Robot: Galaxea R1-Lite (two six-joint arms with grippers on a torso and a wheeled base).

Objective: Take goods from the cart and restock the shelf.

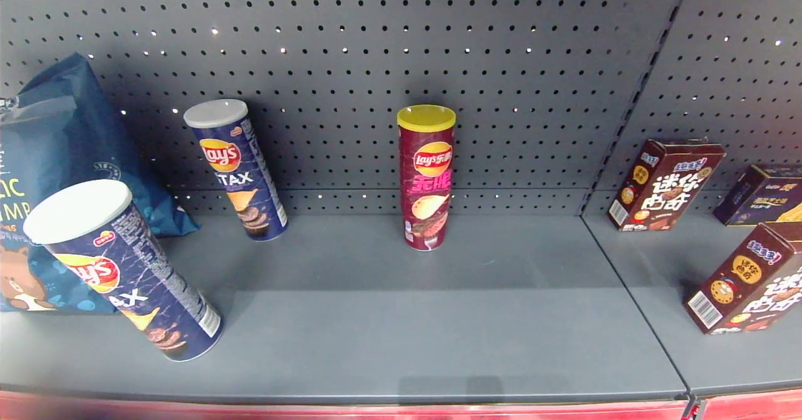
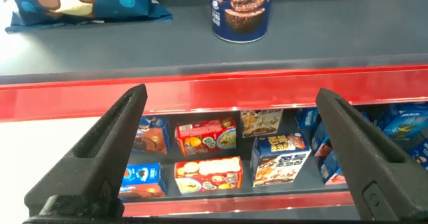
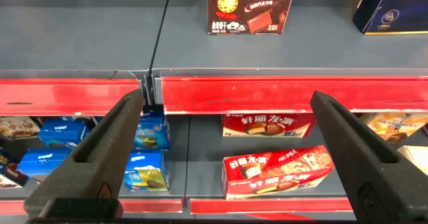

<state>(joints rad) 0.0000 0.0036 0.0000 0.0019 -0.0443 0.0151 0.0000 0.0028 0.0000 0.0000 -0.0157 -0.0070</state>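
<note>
The grey shelf (image 1: 401,320) holds a maroon chip can with a yellow lid (image 1: 426,178) upright near the back middle. Two navy chip cans stand to its left, one at the back (image 1: 237,170) and one near the front left (image 1: 122,269). My left gripper (image 2: 231,110) hangs open and empty below the shelf's red front rail (image 2: 214,90), with the front navy can's base (image 2: 241,11) above it. My right gripper (image 3: 227,114) is open and empty too, in front of the red rail (image 3: 294,93), below a brown biscuit box (image 3: 251,8).
A blue snack bag (image 1: 56,175) leans at the far left. Brown boxes (image 1: 665,185) (image 1: 749,282) and a dark blue box (image 1: 761,194) sit on the right shelf section. A lower shelf carries blue and red cookie boxes (image 2: 207,154) (image 3: 281,174). A pegboard wall (image 1: 401,63) backs the shelf.
</note>
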